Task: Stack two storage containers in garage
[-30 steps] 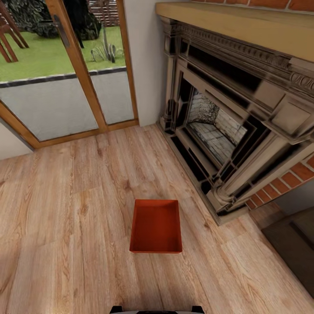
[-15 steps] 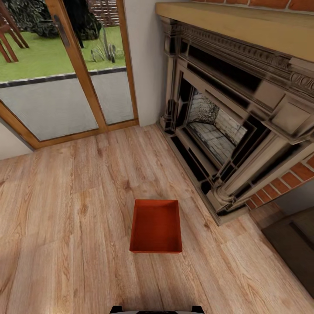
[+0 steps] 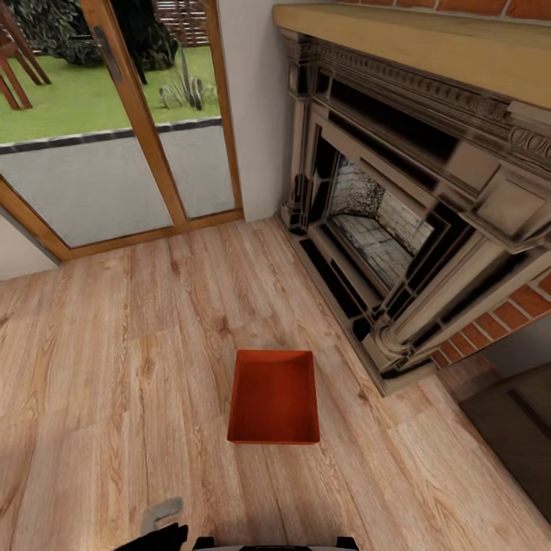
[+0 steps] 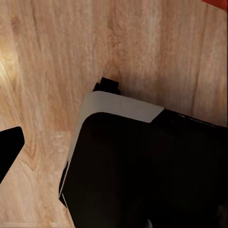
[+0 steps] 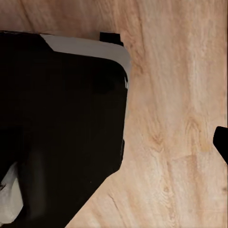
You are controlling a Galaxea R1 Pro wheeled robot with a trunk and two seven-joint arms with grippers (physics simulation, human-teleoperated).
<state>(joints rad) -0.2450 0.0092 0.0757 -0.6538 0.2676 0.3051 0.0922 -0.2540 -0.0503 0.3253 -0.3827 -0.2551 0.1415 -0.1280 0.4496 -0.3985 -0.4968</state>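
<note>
At the far left of the head view, wood-framed glass doors [image 3: 115,130] look out on a lawn and a grey paved strip, with a white wall section just right of them. Near the lower left edge of that view, part of the left arm [image 3: 157,528] pokes in, a grey and black piece low over the wood-plank floor [image 3: 115,367]; its fingers cannot be made out there, so whether the left pincer is apart or together cannot be told. In the left wrist view a black fingertip [image 4: 8,149] shows at one edge above the planks, beside the robot's black base with its grey corner trim [image 4: 142,166], and a small orange-red corner of a container [image 4: 216,4] sits at the picture's edge. Moving right, in the middle of the head view one orange-red storage container [image 3: 273,398] stands upright and open-topped on the light wood floor, near the robot, its inside bare and its long axis pointing away; it lies near the fireplace but apart from it. Right of it rises the ornate fireplace [image 3: 398,207] with dark surround, wooden mantel [image 3: 428,46] and red brick [image 3: 520,306]. The right wrist view shows the black base [image 5: 61,128] over planks and a dark fingertip [image 5: 222,142] at the edge; the right pincer's state also cannot be told.
</note>
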